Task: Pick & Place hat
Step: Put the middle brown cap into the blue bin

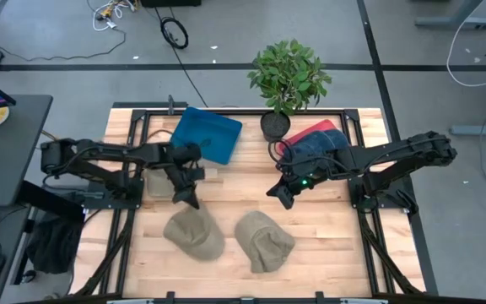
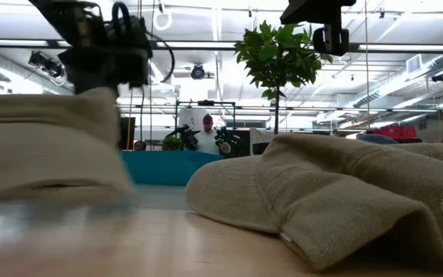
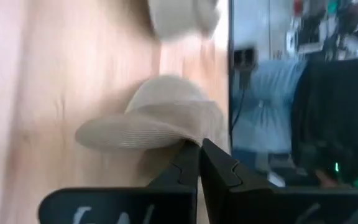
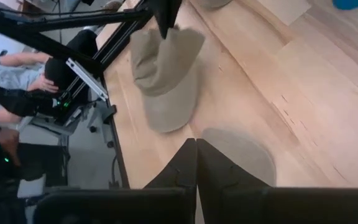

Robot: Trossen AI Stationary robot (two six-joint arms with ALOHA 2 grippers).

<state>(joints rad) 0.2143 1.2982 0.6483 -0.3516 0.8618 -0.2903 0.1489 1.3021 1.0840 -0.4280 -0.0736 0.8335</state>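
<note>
You see the left gripper [image 1: 191,201] clenched on the left tan hat [image 1: 194,233], the right gripper [image 1: 280,193] clenched over bare table [image 1: 226,187], beside the second tan hat [image 1: 263,241] near the front edge.

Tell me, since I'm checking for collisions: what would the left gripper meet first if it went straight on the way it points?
Probably the tan hat: the left gripper, fingers shut, already holds its edge.
</note>
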